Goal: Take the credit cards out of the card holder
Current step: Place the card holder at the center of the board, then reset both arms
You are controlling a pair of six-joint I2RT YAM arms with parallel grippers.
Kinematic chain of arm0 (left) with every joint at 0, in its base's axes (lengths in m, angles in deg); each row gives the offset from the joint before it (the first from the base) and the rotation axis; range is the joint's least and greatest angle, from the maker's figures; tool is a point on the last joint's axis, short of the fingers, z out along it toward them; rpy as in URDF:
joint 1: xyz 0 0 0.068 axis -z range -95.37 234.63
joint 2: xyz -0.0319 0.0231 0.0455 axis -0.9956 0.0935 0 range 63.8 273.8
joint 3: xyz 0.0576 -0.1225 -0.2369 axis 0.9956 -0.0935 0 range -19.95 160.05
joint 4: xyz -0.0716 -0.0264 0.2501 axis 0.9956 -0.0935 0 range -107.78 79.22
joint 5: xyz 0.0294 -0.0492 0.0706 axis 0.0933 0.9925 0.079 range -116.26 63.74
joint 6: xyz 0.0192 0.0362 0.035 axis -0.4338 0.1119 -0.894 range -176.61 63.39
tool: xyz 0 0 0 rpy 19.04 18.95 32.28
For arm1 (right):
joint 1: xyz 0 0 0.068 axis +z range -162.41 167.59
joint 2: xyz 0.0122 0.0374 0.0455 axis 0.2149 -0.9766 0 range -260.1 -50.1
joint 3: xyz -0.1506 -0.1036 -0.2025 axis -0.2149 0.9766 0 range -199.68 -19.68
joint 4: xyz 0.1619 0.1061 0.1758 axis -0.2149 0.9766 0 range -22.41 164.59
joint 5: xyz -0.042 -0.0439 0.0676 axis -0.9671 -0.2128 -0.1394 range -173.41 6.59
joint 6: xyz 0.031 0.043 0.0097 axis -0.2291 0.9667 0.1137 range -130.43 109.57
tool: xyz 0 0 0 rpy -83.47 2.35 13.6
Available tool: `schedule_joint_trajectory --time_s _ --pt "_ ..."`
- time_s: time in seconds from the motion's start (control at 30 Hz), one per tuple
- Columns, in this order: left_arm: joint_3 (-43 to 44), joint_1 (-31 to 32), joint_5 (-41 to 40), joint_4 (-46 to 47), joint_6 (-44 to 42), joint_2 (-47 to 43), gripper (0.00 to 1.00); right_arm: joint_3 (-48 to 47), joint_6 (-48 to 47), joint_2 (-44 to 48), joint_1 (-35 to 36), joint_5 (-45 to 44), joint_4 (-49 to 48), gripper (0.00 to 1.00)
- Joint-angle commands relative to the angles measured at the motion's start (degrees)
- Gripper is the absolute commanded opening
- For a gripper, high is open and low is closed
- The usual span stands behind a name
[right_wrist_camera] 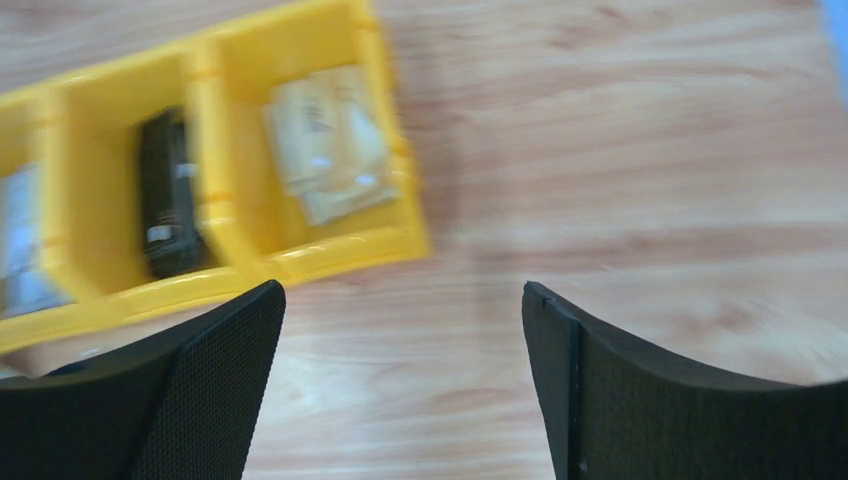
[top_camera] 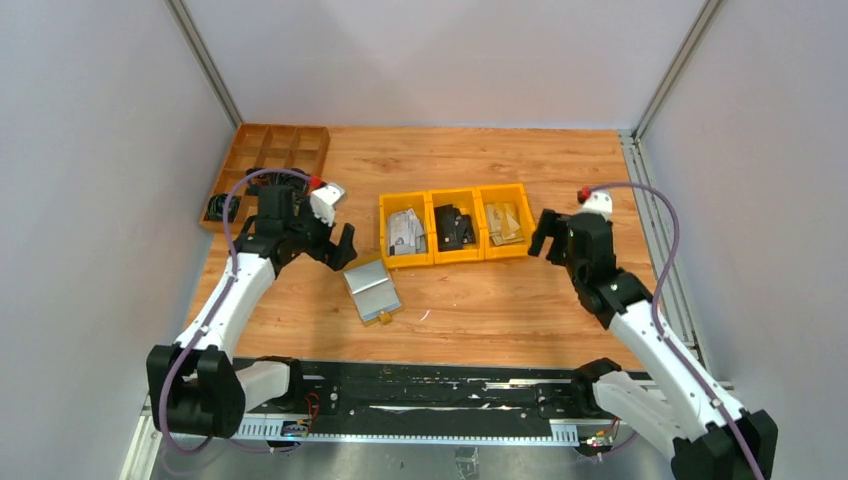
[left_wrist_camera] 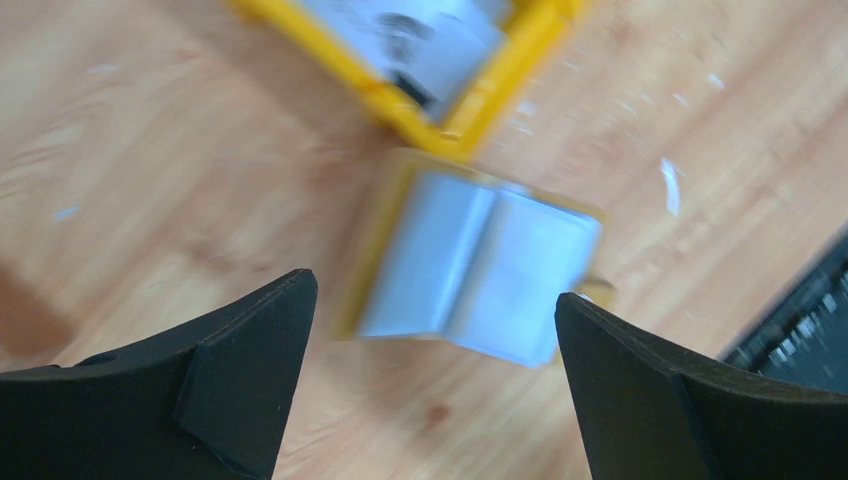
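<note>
wooden tray [top_camera: 270,160]: far-left corner of the bench [top_camera: 480,310], divided into cells. Its near part is hidden behind the left arm. Something dark lies in a near cell, too small to name.
left end effector [top_camera: 335,248]: jaws spread wide, gripping nothing, hovering just left of the card holder.
card holder [top_camera: 372,292]: lies open on the bench, just in front of the leftmost yellow bin [top_camera: 387,258], grey-blue inside up, with a mustard edge and the snap tab [top_camera: 383,318] at its near corner. The left wrist view is blurred, so I cannot tell whether any card sits in its sleeves.
credit cards [top_camera: 405,232]: whitish pieces in the leftmost yellow bin. Their number is unclear.
middle bin [top_camera: 456,257]: black pieces.
right bin [top_camera: 528,215]: tan pieces, smeared in the right wrist view.
right end effector [top_camera: 548,236]: jaws wide apart and empty, over bare bench just right of the bins.
</note>
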Motion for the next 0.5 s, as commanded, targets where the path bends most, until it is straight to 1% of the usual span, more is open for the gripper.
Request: schedule_joint_trajectory --time_s 0.0,0.07,0.13,0.17,0.23,0.27,0.3,0.4,0.47 --pt "-5.4 -6.9 0.8 11.4 3.1 -2.2 1.0 15.2 -3.5 9.3 -0.9 -25.7 -11.6 0.91" --pt "-9.0 -7.8 -2.3 16.6 3.8 -2.7 1.0 20.9 -7.0 12.4 -0.9 -33.5 -17.1 0.92" --pt "-14.1 -11.2 -2.4 26.3 7.6 -3.4 1.0 25.7 -5.5 13.9 -1.1 -39.8 -20.2 0.92" --pt "-17.3 -12.9 -1.6 32.1 10.4 -3.8 1.0 28.5 -6.5 14.5 -1.4 -41.0 -22.8 0.92" --pt "-23.1 -14.3 -2.0 43.2 15.2 -4.2 1.0 33.0 -8.4 16.1 -2.5 -41.9 -28.9 0.92" --pt "-25.7 -14.3 -3.0 48.1 16.2 -4.3 1.0 34.6 -8.4 16.7 -3.6 -41.1 -31.1 0.92" --pt "-27.7 -14.4 -4.1 52.8 17.1 -4.0 1.0 36.3 -10.3 16.3 -4.8 -38.9 -35.3 0.92" --pt "-32.7 -14.4 -7.2 65.5 19.2 -1.7 1.0 37.7 -11.3 10.5 -8.4 -38.3 -41.9 0.93" --pt "-35.1 -14.4 -9.1 73.8 21.9 0.3 1.0 37.7 -11.5 5.8 -10.4 -35.2 -46.5 0.93"
